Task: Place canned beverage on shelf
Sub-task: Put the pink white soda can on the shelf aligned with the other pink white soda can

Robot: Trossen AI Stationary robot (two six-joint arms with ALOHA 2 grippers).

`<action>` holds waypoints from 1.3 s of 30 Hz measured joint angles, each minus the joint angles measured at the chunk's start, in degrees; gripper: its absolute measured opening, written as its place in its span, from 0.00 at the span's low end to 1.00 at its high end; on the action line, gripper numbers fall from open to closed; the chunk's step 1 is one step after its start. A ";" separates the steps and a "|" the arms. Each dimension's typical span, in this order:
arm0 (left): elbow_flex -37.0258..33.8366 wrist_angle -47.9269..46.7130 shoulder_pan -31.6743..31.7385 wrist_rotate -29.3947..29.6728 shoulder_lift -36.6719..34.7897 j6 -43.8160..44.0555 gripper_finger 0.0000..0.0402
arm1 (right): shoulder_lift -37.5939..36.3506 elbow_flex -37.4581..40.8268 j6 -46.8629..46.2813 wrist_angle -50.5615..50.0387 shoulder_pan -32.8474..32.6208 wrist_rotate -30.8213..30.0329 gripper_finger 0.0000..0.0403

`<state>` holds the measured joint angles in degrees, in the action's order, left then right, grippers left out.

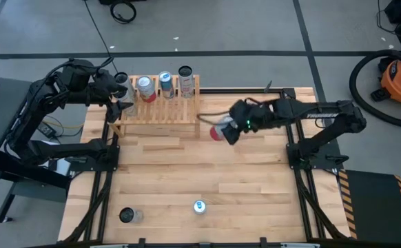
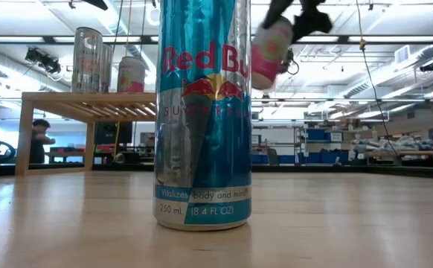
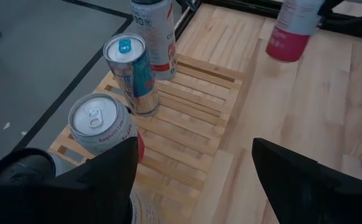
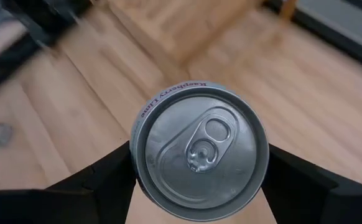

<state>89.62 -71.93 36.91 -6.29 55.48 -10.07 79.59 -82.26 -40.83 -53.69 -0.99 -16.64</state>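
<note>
High view, right arm: the right gripper (image 1: pixel 222 131) is hanging above the pale plank tabletop (image 1: pixel 187 172), just beside the right-hand end of the low slatted rack of pale natural wood (image 1: pixel 160 110), its two dark fingers closed around a pink-and-white aluminium beverage can (image 1: pixel 218 131).
Right wrist view, carried can: the silver lid with its pull tab (image 4: pixel 201 149) is facing the wrist camera, so the can's long axis is running straight out between the fingers (image 4: pixel 100 180), one finger pressing on each side of the body.
Low view, carried can: the can (image 2: pixel 270 50) is riding clear of the table with its axis tilted, top leaning right, at about the height of the cans on the rack (image 2: pixel 90 104).
Left arm: the left gripper (image 3: pixel 193 174) is waiting over the rack's left end, fingers spread apart and gripping nothing.
Rack contents: a red-and-white can (image 3: pixel 100 124), a blue-and-silver can (image 3: pixel 131 71) and a white can (image 3: pixel 153 34) are standing upright in a row.
Front of table: a blue-and-silver slim can (image 1: pixel 199 206) and a dark-topped can (image 1: pixel 128 215) are standing well apart from the rack.
</note>
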 joint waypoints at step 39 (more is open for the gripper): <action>0.00 3.49 0.00 5.89 0.79 0.12 0.79 | -0.02 -0.70 16.14 4.76 6.09 4.30 0.74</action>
<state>89.62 -68.44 36.91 -0.40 56.27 -9.94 79.57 -82.96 -24.69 -48.93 5.10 -12.34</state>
